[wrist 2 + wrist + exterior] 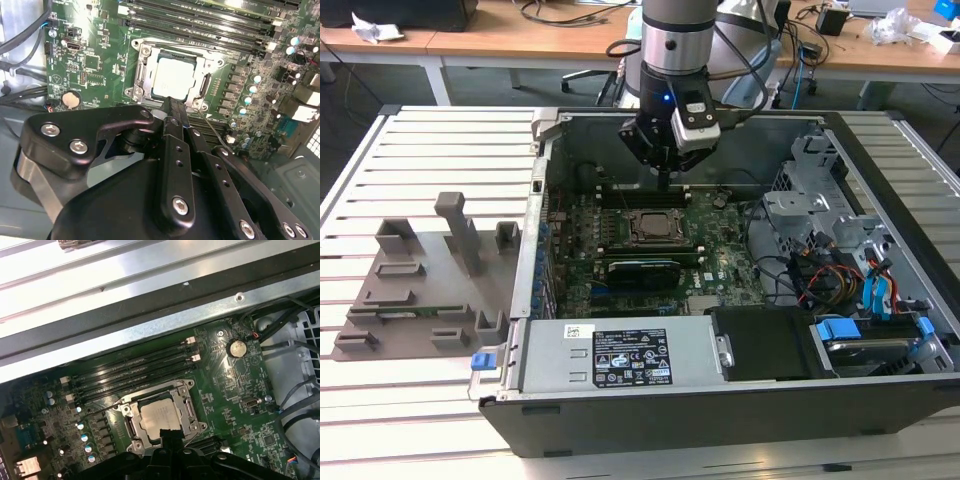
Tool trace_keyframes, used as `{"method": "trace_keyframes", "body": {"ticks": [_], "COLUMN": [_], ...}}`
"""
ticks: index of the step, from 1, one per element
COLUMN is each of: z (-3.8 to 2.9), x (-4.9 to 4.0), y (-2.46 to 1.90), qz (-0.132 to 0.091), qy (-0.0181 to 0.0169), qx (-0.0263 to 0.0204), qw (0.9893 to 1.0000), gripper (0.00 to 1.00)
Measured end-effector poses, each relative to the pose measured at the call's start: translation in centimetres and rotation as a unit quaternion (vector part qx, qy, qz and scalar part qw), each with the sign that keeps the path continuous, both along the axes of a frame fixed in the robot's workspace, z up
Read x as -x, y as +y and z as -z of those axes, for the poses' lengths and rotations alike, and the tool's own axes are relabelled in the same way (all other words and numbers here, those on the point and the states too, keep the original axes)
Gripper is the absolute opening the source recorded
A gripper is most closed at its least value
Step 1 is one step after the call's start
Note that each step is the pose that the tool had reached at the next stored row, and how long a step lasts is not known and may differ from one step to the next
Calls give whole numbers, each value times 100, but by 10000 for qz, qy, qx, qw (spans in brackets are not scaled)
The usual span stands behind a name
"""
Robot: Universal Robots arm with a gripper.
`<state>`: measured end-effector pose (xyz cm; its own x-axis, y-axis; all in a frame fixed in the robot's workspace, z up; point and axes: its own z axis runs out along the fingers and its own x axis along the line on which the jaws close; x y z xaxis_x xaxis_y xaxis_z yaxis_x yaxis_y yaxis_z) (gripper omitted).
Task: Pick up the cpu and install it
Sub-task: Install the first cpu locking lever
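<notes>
The gripper (171,102), jaws pressed together and empty, hangs above the cpu (172,78), which sits in the motherboard's socket frame (141,75). Light, rigid, likely fragile, it is best held by its thin edges.

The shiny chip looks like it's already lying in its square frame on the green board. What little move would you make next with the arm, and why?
Probably lift the tool straight up a little. In both wrist views the cpu already lies flat inside the socket frame on the motherboard, and the tool's narrow tip hovers well above the chip. A short vertical retreat would likely keep clear of the frame without nudging the chip.
</notes>
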<state>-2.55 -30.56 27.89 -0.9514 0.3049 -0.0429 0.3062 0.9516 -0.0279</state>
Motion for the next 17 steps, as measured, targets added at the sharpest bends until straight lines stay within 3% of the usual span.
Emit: {"method": "trace_keyframes", "body": {"ticks": [10,17], "z": [0,0], "x": [0,0], "y": [0,0], "qz": [-368,-603], "qy": [0,0], "qx": [0,1], "qw": [9993,9982], "gripper": [11,11]}}
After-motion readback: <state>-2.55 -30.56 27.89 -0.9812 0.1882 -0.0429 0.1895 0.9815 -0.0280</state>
